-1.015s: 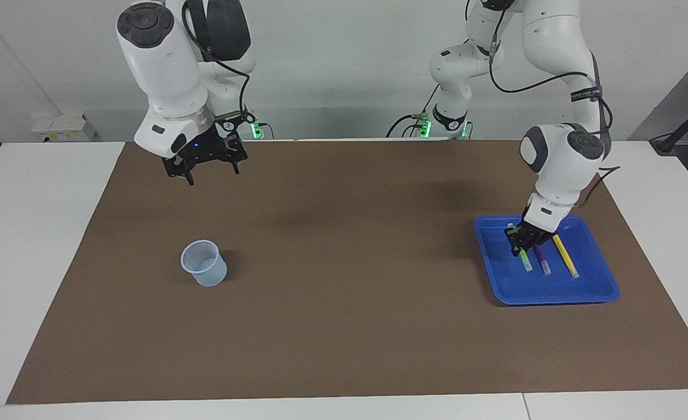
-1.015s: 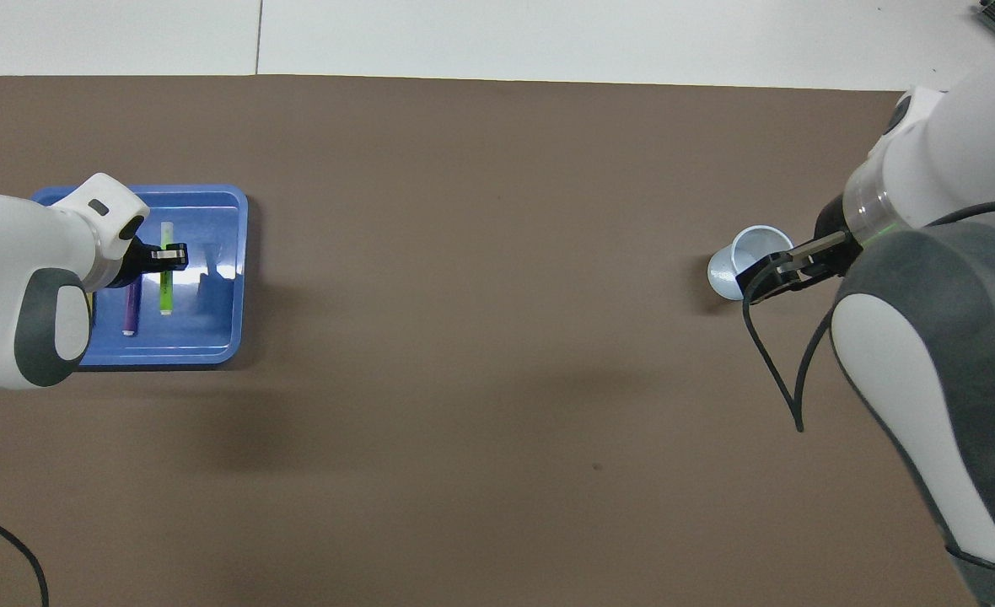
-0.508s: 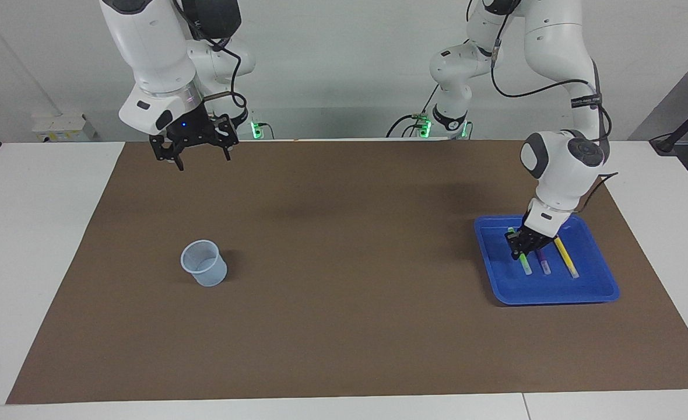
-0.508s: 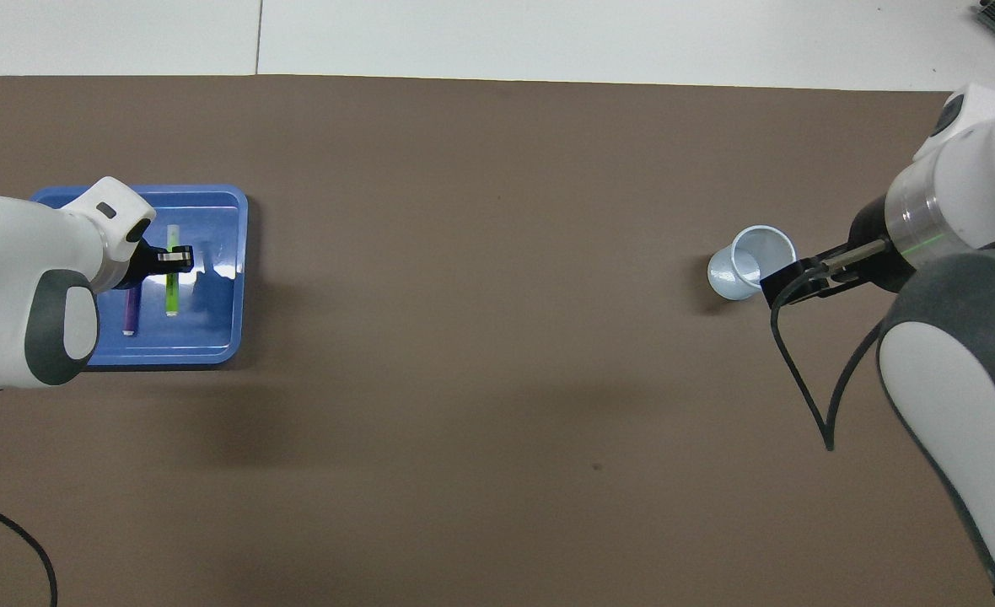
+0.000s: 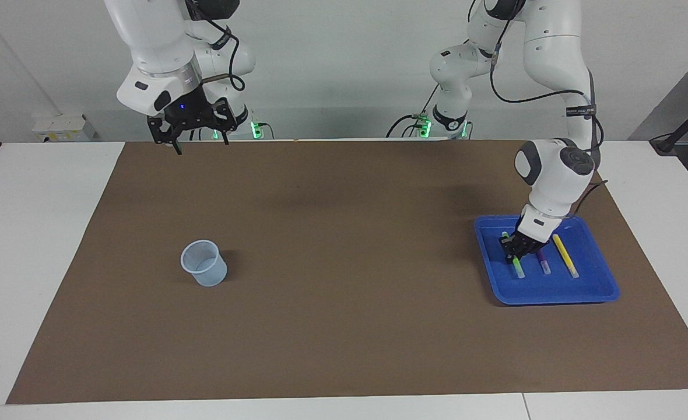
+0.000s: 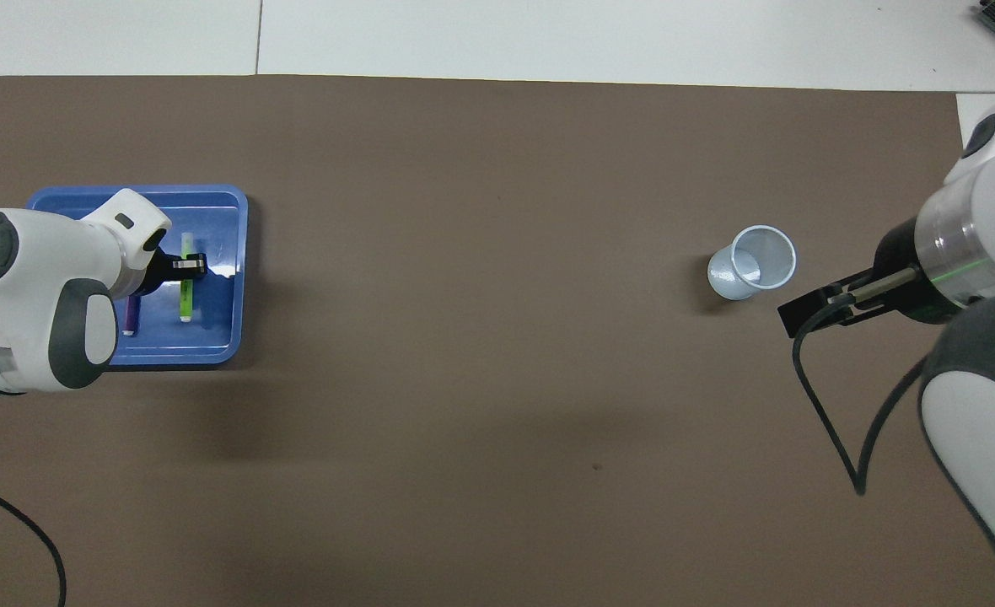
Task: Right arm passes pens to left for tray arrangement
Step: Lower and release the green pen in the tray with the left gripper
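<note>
Table edge: a white tabletop (image 5: 41, 245) is seen along the edge farthest from the robots, with a seam visible in it.
Mat: a brown mat (image 5: 344, 303) is laid over most of the table – plain, with soft shadows cast on it.
Tray: a blue tray (image 5: 554, 294) is set on the mat at the left arm's end of the table.
Pens: three are laid side by side in the tray – the yellow pen (image 5: 565, 255) nearest the table's end, the purple pen (image 5: 543, 262) in the middle, the green pen (image 5: 517, 266) toward the table's centre.
Left gripper: the left gripper (image 5: 513, 255) is lowered into the tray and is pressed together on the green pen, gripped partway along its length; the left arm (image 5: 557, 169) is bent down over the tray.
Cup: a small translucent bluish cup (image 5: 204, 263) is stood upright on the mat toward the right arm's end, well apart from the tray.
Right gripper: the right gripper (image 5: 195, 143) is held high over the mat near the cup, its fingers spread and nothing between them; a blue light is shown on the wrist of the right arm (image 5: 154, 52).
Room: a pale grey wall (image 5: 332, 58) is seen past the arm bases, where green lights are lit; a white box is placed by the wall at the right arm's end.
</note>
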